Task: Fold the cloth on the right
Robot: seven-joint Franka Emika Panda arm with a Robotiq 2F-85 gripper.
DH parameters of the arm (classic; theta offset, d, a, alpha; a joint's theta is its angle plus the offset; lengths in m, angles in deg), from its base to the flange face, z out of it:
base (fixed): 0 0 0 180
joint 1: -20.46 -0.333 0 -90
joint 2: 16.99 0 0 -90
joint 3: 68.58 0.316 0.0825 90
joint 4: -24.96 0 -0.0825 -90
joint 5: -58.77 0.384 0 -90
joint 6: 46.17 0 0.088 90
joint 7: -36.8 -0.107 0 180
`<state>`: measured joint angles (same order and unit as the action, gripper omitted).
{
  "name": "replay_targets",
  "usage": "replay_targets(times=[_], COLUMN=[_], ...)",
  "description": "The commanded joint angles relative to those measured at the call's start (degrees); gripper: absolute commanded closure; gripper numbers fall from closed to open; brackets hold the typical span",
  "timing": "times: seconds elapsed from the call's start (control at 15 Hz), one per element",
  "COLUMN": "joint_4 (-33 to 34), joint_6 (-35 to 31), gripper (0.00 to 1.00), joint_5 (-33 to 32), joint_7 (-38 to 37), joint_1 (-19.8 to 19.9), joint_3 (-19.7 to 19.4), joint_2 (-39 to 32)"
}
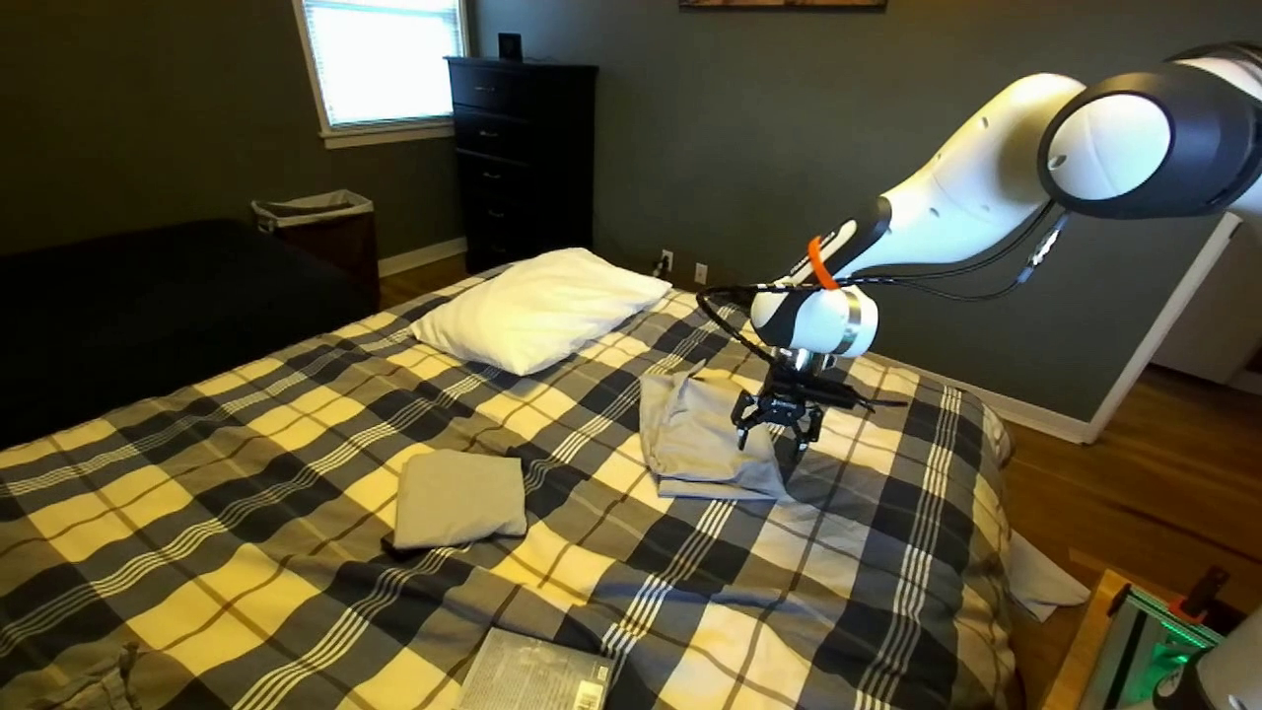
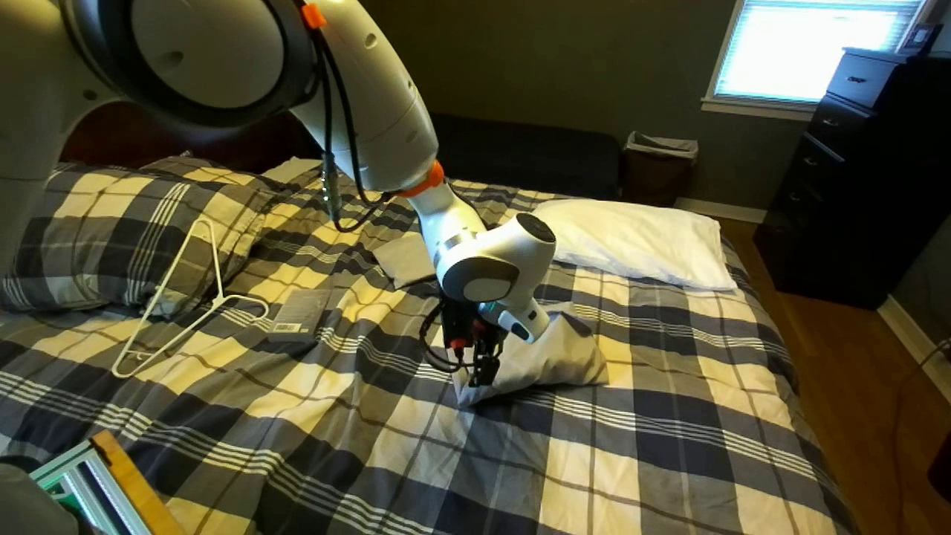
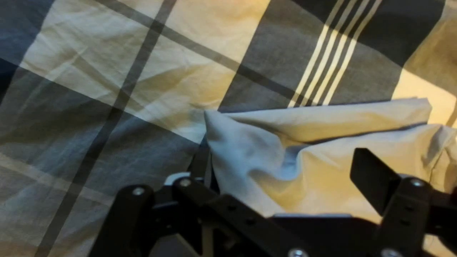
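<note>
The cloth (image 1: 690, 434) is a pale grey-beige, rumpled sheet, partly folded over itself, lying on the plaid bed. It also shows in an exterior view (image 2: 557, 357), partly behind the gripper. In the wrist view the cloth (image 3: 332, 171) has a raised, creased corner and a loose flap along its upper edge. My gripper (image 1: 771, 449) points down at the cloth's edge and is open with nothing held; it also shows in an exterior view (image 2: 481, 375). In the wrist view the gripper (image 3: 284, 157) has its left finger just beside the cloth's edge and its right finger over the cloth. Contact cannot be told.
A smaller folded square cloth (image 1: 461, 498) lies apart on the bed (image 1: 296, 592). A white pillow (image 1: 542, 311) lies toward the far side. A flat grey package (image 1: 537, 675) and a white hanger (image 2: 218, 301) also lie on the bed. A dark dresser (image 1: 527, 163) stands beyond.
</note>
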<state>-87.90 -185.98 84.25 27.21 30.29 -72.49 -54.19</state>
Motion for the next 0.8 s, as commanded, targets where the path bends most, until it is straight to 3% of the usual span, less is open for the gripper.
replay_targets(times=[0.0, 0.27, 0.53, 0.73], joint_4=[-7.5, -12.4, -11.0, -8.7], joint_6=[-8.5, -14.1, -20.1, -19.4], gripper=[0.0, 0.0, 0.0, 0.0], joint_5=[8.3, 13.9, 19.5, 22.6], joint_7=[6.8, 20.1, 32.2, 36.9], joint_1=[6.1, 11.8, 16.8, 18.2], joint_3=[4.1, 8.2, 14.2, 17.0], joint_2=[2.2, 2.8, 0.1, -1.8])
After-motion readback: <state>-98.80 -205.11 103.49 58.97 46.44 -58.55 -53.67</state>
